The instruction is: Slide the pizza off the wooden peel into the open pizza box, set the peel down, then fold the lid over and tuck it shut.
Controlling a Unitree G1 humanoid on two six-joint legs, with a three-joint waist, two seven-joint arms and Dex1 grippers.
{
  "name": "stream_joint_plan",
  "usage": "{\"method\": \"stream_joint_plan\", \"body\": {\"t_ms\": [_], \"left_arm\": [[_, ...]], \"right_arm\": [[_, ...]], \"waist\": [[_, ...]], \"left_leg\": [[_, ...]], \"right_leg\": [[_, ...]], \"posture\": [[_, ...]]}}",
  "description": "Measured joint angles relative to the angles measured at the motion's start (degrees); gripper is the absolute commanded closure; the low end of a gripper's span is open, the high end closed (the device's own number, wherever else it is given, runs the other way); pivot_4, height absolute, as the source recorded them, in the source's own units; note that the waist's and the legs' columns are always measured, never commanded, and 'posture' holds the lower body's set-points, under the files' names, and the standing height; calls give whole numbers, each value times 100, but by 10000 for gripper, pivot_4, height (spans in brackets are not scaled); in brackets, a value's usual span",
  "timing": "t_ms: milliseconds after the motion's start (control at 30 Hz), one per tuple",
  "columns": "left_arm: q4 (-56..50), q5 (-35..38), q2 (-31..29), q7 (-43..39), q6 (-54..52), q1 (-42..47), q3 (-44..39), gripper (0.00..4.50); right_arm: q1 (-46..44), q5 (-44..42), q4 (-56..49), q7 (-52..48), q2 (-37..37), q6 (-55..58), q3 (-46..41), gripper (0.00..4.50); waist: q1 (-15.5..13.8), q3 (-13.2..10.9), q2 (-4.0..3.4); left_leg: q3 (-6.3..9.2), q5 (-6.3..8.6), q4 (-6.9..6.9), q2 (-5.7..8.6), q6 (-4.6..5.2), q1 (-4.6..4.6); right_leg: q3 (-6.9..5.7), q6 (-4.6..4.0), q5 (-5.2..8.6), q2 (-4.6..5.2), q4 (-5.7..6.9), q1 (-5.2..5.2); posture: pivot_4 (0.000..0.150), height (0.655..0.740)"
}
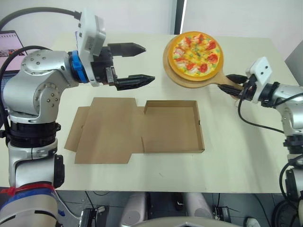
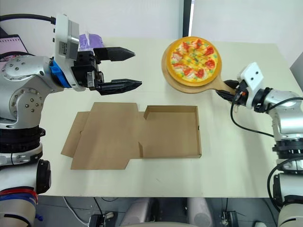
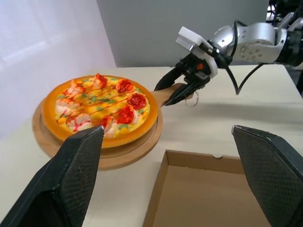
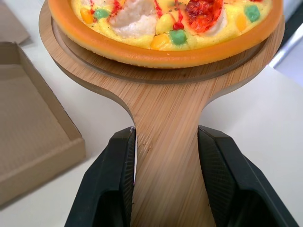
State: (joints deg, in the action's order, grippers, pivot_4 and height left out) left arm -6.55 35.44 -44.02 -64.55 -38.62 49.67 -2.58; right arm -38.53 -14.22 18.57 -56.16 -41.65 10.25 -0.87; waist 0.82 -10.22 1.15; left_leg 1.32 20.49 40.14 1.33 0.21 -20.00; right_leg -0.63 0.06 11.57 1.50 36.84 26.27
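A toy pizza (image 1: 195, 53) with orange crust lies on a round wooden peel (image 1: 177, 75) at the far right of the table. My right gripper (image 1: 235, 84) is shut on the peel's handle (image 4: 165, 156), one finger on each side. The open cardboard pizza box (image 1: 171, 126) lies flat in the middle of the table, its tray on the right and its lid (image 1: 106, 130) spread out to the left. My left gripper (image 1: 142, 64) hovers open above the table, behind the lid and left of the pizza, holding nothing.
A laptop (image 1: 9, 43) stands at the table's far left edge. A purple thing (image 2: 87, 40) lies behind my left arm. Bare white table (image 1: 236, 151) stretches in front of and right of the box.
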Motion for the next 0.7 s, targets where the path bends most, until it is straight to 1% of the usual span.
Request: {"method": "stream_joint_plan", "body": {"t_ms": [133, 367, 467, 700], "left_arm": [[-206, 64, -264, 15, -151, -304, -122, 0], [-429, 214, -420, 16, -344, -467, -227, 0], [-472, 193, -524, -38, -318, -610, -209, 0], [-464, 167, -529, -138, -309, -631, -176, 0]], "right_arm": [[112, -2, -115, -161, 84, -73, 47, 28323], [545, 3, -386, -338, 169, -139, 59, 28323], [608, 130, -393, -332, 210, -532, 61, 28323], [661, 351, -350, -338, 233, -1204, 68, 28323]], "waist": [[-12, -2, -3], [-55, -2, -3], [-53, -2, -3], [-53, -2, -2]], "left_leg": [[3, 0, 0, 0, -1, 2], [-1, -1, 10, 2, -1, 5], [-2, -1, 10, 2, -1, 8], [-3, -1, 11, 2, -1, 8]], "right_leg": [[-1, -1, 0, 1, 2, -1], [2, -2, -1, 2, 12, -4], [1, -2, -1, 1, 14, -5], [2, -2, -1, 1, 14, -5]], "posture": [[1500, 7400], [1500, 7400], [1500, 7400], [1500, 7400]]}}
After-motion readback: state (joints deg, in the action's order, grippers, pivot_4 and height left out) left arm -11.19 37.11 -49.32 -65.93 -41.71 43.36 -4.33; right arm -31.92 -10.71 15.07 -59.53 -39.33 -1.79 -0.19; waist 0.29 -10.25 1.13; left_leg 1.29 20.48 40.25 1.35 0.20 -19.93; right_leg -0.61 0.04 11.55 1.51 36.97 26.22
